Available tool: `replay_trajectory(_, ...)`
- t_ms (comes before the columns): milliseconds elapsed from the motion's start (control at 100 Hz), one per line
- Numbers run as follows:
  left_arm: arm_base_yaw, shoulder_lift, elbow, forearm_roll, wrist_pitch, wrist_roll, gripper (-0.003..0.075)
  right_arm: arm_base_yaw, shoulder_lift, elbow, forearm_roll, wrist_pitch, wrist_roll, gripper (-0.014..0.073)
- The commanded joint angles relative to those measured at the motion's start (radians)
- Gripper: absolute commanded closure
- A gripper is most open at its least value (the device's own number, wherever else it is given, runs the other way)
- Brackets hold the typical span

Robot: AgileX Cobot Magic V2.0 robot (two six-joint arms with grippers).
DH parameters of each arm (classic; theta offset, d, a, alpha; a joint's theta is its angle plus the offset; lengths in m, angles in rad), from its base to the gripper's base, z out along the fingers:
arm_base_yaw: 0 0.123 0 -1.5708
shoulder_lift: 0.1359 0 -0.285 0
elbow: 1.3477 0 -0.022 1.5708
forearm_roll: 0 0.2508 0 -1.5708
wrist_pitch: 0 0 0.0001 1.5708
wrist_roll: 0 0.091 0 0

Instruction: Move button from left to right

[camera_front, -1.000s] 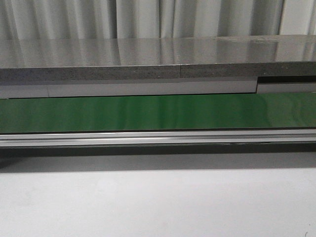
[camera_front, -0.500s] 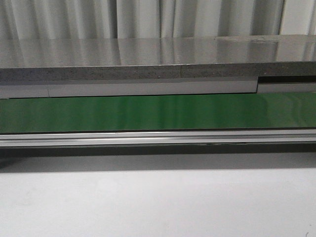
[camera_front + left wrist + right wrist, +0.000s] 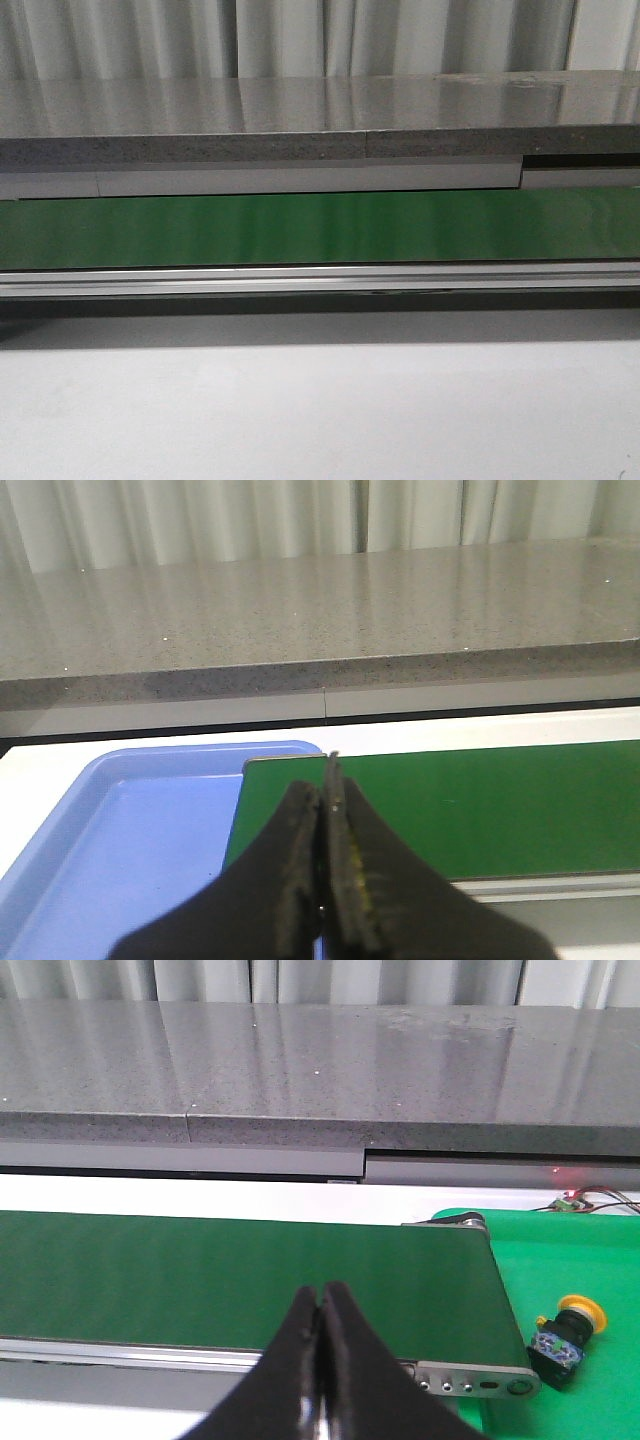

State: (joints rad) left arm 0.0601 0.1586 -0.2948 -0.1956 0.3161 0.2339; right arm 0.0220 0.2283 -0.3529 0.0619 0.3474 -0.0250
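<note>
At the far left, a shallow light-blue plastic tray (image 3: 120, 850) sat against the end of the long dark-green conveyor belt (image 3: 320, 228), and nothing showed in the part of it the left wrist camera caught. The left gripper (image 3: 325, 810) hung over that junction with its black fingers pressed together on nothing. The belt ran rightward, bare across the front view, below a grey speckled stone counter (image 3: 300, 120). The right gripper (image 3: 320, 1320) hovered over the belt's near rail, likewise closed and empty. Right of the belt's end roller, on a bright green mat (image 3: 560, 1260), lay the small push-button switch with a round yellow mushroom cap and blue and black boxy body (image 3: 562, 1340). It was tipped over rather than upright, its long axis slanting from the body nearer the camera up to the cap, which pointed away and to the right; the exact tilt was hard to judge at that size. The switch was already on the right, I judged, so no grasp was left to make.
</note>
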Motion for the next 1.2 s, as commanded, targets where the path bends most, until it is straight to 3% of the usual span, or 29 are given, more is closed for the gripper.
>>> replay_trajectory(0,-0.006,0.012,-0.027,-0.015,-0.079,-0.001,0.0739,0.001,0.008,-0.025,0.004,-0.072,-0.011,0.0662)
replay_trajectory(330,-0.006,0.012,-0.027,-0.015,-0.079,-0.001,0.0739,0.001,0.008,-0.025,0.004,-0.073,-0.011,0.0662)
replay_trajectory(630,-0.006,0.012,-0.027,-0.015,-0.079,-0.001,0.0739,0.001,0.001,0.073,-0.002,-0.195,-0.003,0.0662)
replay_trajectory(1190,-0.006,0.012,-0.027,-0.015,-0.077,-0.001,0.0739,0.008,-0.254,0.307,-0.042,-0.26,0.036,0.0662)
